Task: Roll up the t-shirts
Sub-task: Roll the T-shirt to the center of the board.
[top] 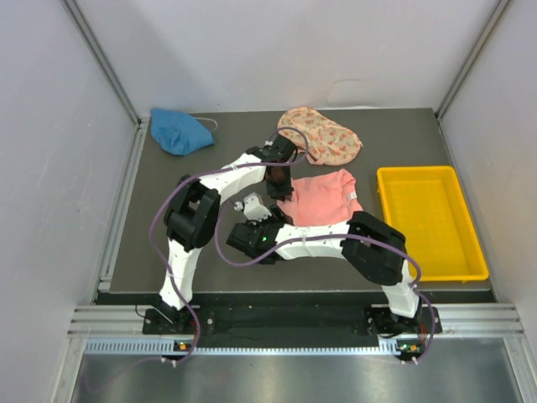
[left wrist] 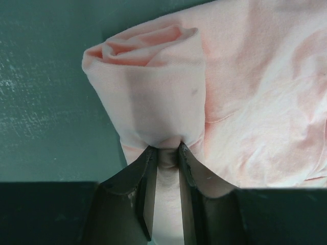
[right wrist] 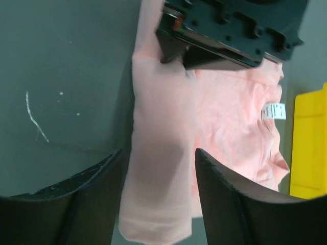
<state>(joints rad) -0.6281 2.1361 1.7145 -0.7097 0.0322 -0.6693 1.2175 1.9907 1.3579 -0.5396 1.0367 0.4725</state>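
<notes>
Pincer of our left arm [left wrist: 167,149] is closed on the salmon-pink t-shirt [top: 323,197]. Its two fingers pinch the cloth at one end of the rolled part [left wrist: 148,76], with a narrow strip of pink between them. We think it grips there so that the turns of the roll do not fall open.

Our right pincer [right wrist: 158,153] stands over the other end of the same roll, one finger on each side. The cloth fills the gap from finger to finger, but this pincer is still part open and does not yet grip the roll. Once both ends are held, the roll can be turned evenly toward the flat part of the shirt.

This shirt lies in the middle of the table [top: 151,218], between the arms. Its flat part with the white label [right wrist: 276,110] reaches toward the yellow tray [top: 430,220]. From what we see, only its left edge is rolled.

We count three t-shirts: the pink one, a blue t-shirt [top: 179,130] bunched at the far left corner, and a floral t-shirt [top: 323,136] at the far edge, just behind the pink one. Those two are not rolled. We count one tray, with nothing in it, and two arms.
</notes>
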